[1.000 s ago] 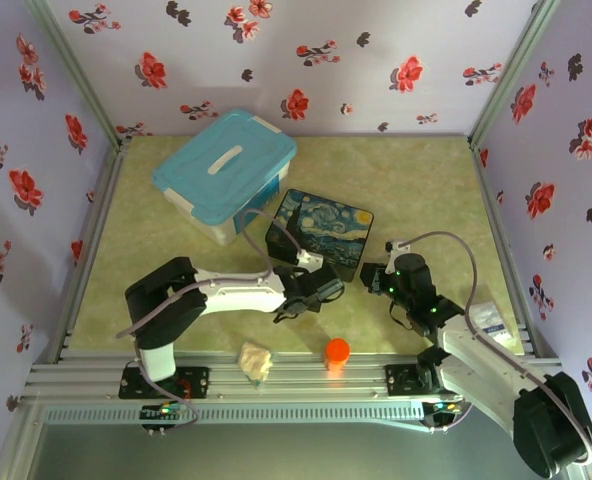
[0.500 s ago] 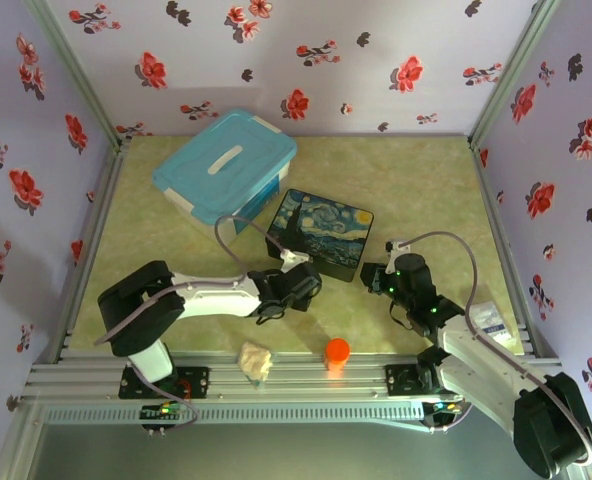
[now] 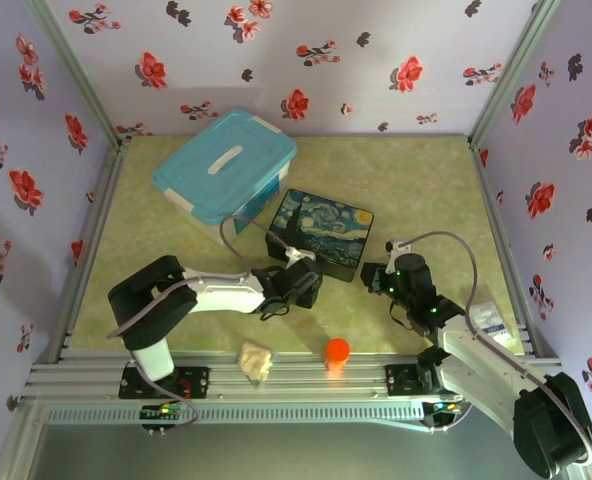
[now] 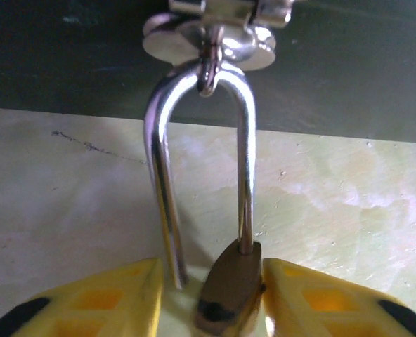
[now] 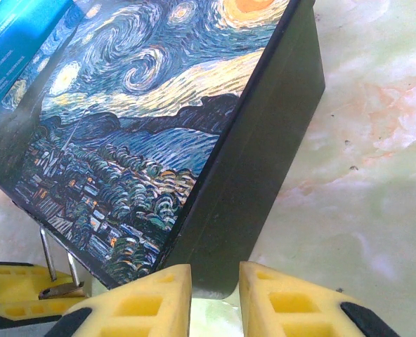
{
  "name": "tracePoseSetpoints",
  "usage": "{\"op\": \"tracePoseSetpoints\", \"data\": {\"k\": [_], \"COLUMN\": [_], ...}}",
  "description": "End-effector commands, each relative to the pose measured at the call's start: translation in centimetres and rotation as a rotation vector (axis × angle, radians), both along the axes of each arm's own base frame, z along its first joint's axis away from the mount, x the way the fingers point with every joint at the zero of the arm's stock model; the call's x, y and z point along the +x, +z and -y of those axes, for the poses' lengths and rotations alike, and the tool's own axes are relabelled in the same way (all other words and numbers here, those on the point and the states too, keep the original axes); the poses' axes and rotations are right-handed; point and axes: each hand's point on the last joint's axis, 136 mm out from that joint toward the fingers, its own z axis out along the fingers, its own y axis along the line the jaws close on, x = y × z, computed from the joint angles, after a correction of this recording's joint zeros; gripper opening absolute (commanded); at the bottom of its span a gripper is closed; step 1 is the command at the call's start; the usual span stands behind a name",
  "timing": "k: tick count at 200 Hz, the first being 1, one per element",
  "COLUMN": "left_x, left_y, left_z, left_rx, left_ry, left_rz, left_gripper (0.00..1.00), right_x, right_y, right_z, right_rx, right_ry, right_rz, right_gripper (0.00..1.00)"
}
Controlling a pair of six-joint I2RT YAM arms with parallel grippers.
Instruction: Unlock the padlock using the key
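Observation:
The padlock [image 4: 230, 284] hangs by its silver shackle [image 4: 247, 175] from the metal hasp ring [image 4: 208, 42] on the Starry Night box [image 3: 319, 232]. The shackle's left leg hangs free of the brass body. My left gripper [image 4: 211, 275] stands open around that body. Its right finger [image 4: 313, 295] touches the brass, and the left finger [image 4: 109, 295] is apart from it. My right gripper [image 5: 215, 281] is part open and empty near the box's near corner [image 5: 250, 210]. The right wrist view also shows the padlock [image 5: 62, 289] at the lower left. The key is hidden.
A blue-lidded plastic container [image 3: 226, 170] stands at the back left, close behind the box. An orange round cap [image 3: 337, 350] and a crumpled beige scrap [image 3: 256, 362] lie near the front rail. A white card [image 3: 488, 318] lies at the right.
My left gripper drew back to the left, then eased a little right again, and its jaws stand wider than before. The right arm and the box have not moved.

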Motion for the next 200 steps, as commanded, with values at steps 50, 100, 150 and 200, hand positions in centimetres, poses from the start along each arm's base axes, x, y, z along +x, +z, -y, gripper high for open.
{"op": "tracePoseSetpoints", "data": {"k": [50, 100, 150, 200], "left_x": [0.4, 0.5, -0.2, -1.1], "left_y": [1.4, 0.8, 0.6, 1.3], "left_z": [-1.8, -2.8, -1.9, 0.3], "left_rx": [0.222, 0.381, 0.577, 0.516], "left_ry": [0.044, 0.061, 0.017, -0.015], "left_rz": [0.073, 0.078, 0.147, 0.158], "left_gripper": [0.12, 0.13, 0.2, 0.3], "right_x": [0.2, 0.2, 0.2, 0.3], "right_y": [-0.6, -0.8, -0.7, -0.7], "right_z": [0.4, 0.2, 0.5, 0.5], "right_rx": [-0.017, -0.015, -0.017, -0.016], "right_ry": [-0.021, -0.017, -0.033, -0.035], "right_rz": [-0.01, -0.017, -0.013, -0.012], "right_gripper": [0.23, 0.23, 0.24, 0.24]}}
